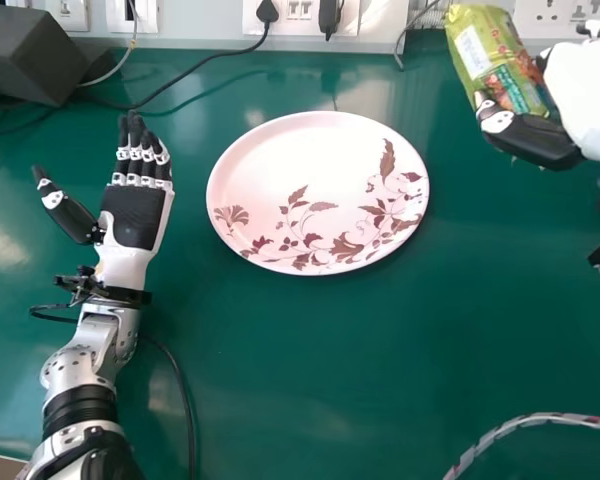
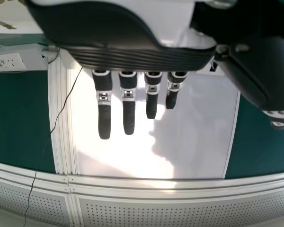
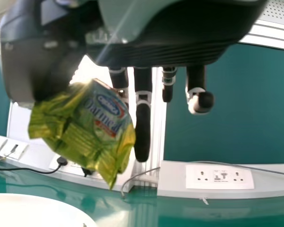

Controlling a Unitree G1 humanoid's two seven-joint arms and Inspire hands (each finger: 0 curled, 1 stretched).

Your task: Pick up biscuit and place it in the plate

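Black-and-white right hand [image 1: 538, 139] grips green-yellow foil biscuit packet [image 1: 493, 58], beyond and right of round white brown-leaf plate [image 1: 300, 160], off its rim. Left hand [image 1: 133, 217] open, left of plate, gap between.

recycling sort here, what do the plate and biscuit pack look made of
Plate: likely melamine or other plastic, smooth with a soft sheen; glazed ceramic is possible. Pack: probably thin plastic film, shiny, judging by its sharp creases and highlights.
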